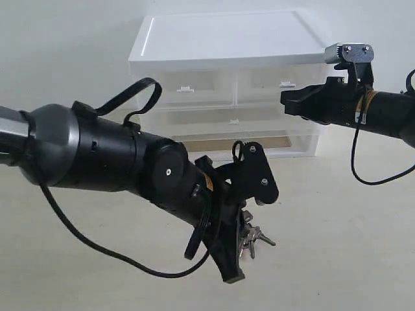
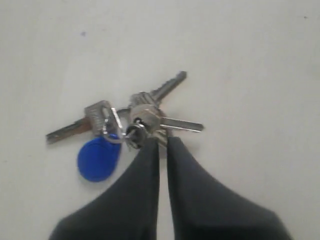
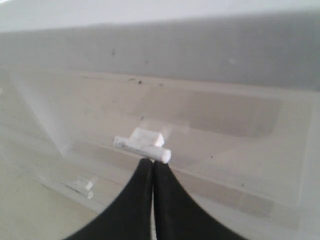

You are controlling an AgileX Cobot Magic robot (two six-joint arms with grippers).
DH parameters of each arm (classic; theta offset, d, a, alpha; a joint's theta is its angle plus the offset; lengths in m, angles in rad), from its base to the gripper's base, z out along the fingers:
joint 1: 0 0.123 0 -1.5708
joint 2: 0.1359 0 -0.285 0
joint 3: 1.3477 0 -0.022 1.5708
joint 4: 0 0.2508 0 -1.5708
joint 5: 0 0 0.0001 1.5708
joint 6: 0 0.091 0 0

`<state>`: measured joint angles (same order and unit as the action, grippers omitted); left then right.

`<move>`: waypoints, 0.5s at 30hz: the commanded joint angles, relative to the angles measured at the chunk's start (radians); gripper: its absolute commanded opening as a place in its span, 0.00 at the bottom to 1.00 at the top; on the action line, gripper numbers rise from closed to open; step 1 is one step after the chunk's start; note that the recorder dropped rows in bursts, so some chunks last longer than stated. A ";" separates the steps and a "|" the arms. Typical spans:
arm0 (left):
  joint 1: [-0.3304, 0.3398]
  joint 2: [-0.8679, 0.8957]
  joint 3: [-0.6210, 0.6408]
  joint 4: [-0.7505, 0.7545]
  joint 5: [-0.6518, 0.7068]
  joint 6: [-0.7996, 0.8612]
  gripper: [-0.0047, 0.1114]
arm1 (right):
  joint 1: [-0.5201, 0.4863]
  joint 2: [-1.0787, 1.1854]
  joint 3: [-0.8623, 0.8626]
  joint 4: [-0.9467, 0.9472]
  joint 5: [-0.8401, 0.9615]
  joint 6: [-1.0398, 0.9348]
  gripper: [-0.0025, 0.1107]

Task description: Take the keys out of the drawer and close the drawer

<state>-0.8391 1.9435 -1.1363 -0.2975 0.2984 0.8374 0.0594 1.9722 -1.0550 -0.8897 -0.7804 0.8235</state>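
L: left hand (image 2: 161,141) pinching keys (image 2: 145,117) just above bare worktop (image 2: 250,50), room all round | R: right hand (image 3: 152,162) pressed together, tips before drawer tab (image 3: 142,143), contact unclear

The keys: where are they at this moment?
The keys are held just above the table at the tips of the left gripper; in the exterior view they sit low and centre, in front of the white drawer unit.
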 commanded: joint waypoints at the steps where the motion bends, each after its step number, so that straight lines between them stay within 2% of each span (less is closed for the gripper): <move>1: -0.009 0.074 -0.041 -0.207 0.086 0.166 0.08 | -0.017 0.006 -0.029 0.130 0.096 -0.001 0.02; 3: -0.009 0.106 -0.063 -0.281 0.088 0.254 0.08 | -0.017 0.006 -0.029 0.130 0.094 -0.001 0.02; 6: 0.003 0.148 -0.098 -0.289 0.093 0.261 0.08 | -0.017 0.006 -0.029 0.130 0.094 -0.001 0.02; 15: 0.122 0.246 -0.203 -0.256 0.089 0.263 0.08 | -0.017 0.006 -0.029 0.131 0.096 -0.004 0.02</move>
<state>-0.7430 2.1656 -1.3245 -0.5825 0.3925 1.0926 0.0594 1.9722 -1.0550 -0.8915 -0.7804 0.8235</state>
